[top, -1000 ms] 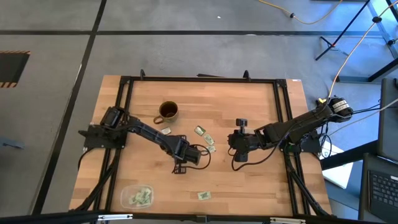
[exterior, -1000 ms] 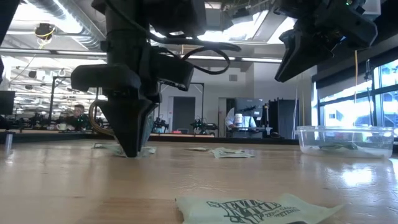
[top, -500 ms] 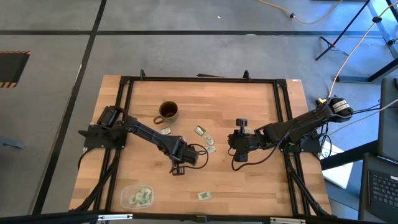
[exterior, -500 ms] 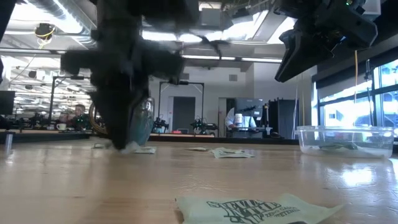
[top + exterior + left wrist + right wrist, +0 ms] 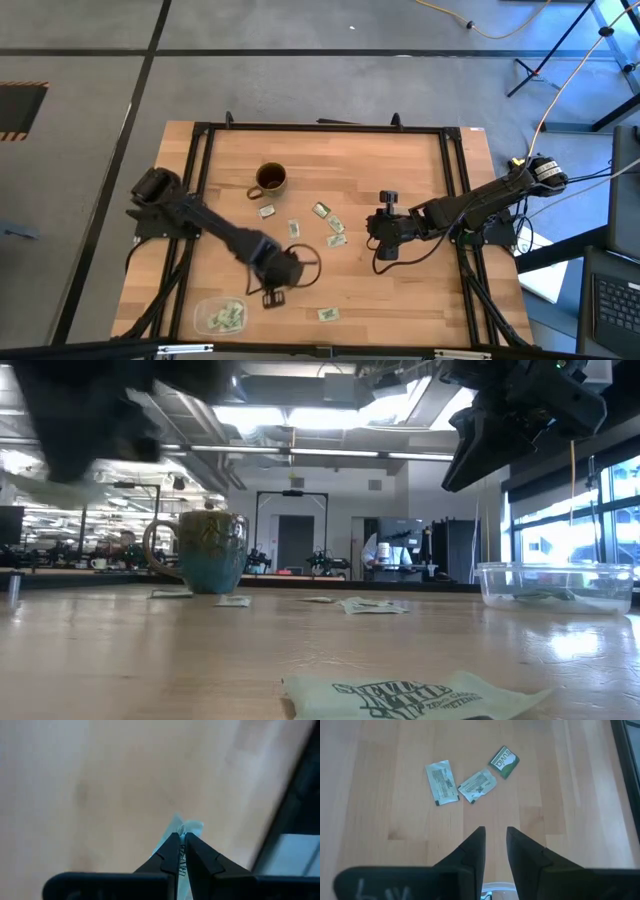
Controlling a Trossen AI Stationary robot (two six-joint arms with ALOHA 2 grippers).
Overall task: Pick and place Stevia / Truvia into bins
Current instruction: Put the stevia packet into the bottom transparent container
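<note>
Left gripper [image 5: 268, 297] has swung from mid-worktop toward the near-left, now just beside the bin [image 5: 219, 315]. Its fingers [image 5: 172, 856] pinch a sachet [image 5: 183, 827], lifted clear of the worktop [image 5: 400, 160]; in the low view the arm has risen out of the way, uncovering the mug [image 5: 208, 550]. Loose sachets [image 5: 328, 225] lie mid-worktop, one more [image 5: 328, 315] near the front edge. Right gripper [image 5: 494, 840] unchanged, hovering centre-right, fingers slightly spread, holding nothing.
</note>
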